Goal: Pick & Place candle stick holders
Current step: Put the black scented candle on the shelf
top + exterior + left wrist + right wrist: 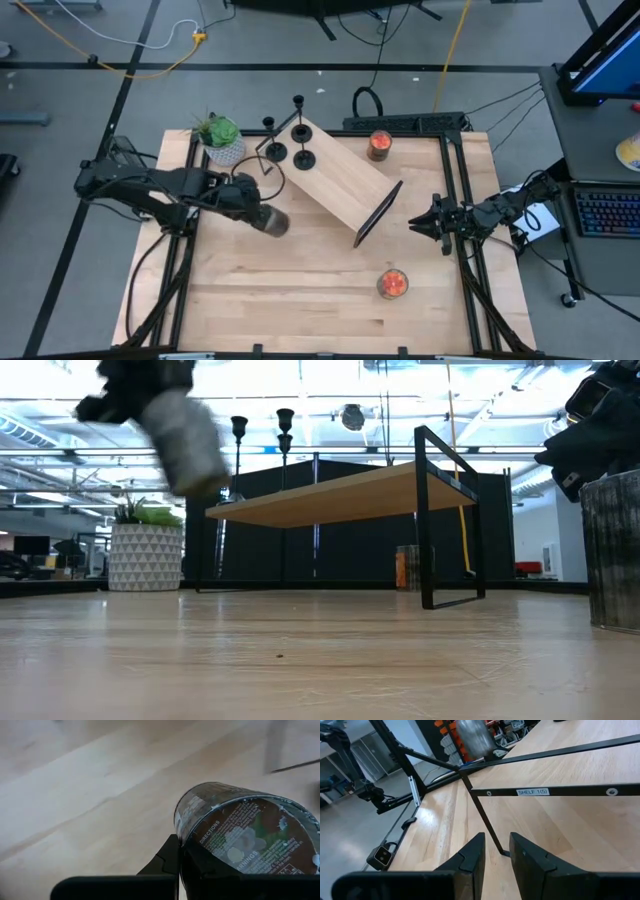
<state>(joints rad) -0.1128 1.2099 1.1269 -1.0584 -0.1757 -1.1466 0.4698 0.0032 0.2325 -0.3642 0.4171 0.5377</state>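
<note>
While the left gripper [272, 221] carries the grey jar candle [240, 832] pinched in its fingers, it should set that down clear of the three candle stick holders [288, 135] on the shelf [340, 180]; the right gripper [418, 224] waits, fingers slightly apart.

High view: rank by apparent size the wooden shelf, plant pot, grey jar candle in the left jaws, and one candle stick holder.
1. Wooden shelf, by far the largest.
2. Plant pot with its foliage.
3. Grey jar candle, gripped tilted by the left gripper above the table, so nearer the camera and slightly flattered.
4. Candle stick holder, the smallest.
</note>
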